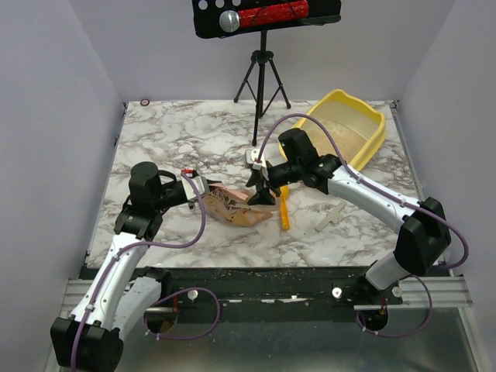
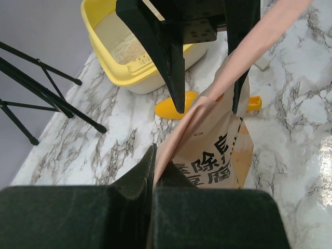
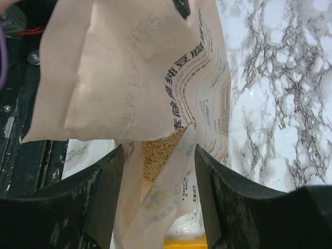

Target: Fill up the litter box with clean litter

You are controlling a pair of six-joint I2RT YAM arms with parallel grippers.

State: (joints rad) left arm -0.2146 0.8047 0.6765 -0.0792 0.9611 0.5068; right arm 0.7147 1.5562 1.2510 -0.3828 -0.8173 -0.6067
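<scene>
The yellow litter box (image 1: 377, 138) sits at the back right with a thin layer of clean litter (image 1: 347, 130) on its floor. A tan printed paper bag (image 1: 232, 208) lies mid-table between the arms. My left gripper (image 1: 195, 186) is shut on the bag's left edge; the paper (image 2: 207, 140) is pinched between its jaws (image 2: 153, 174). My right gripper (image 1: 263, 191) stands open astride the bag's other end, one finger on each side (image 3: 160, 161). Clean litter (image 3: 162, 150) shows inside the bag's gaping mouth. The litter box (image 2: 150, 78) also appears in the left wrist view.
A yellow-orange scoop (image 1: 284, 211) lies just right of the bag, and a small white piece (image 1: 329, 217) lies further right. A black tripod (image 1: 262, 77) stands at the back centre. Grey walls close in both sides of the marble table (image 1: 170, 139).
</scene>
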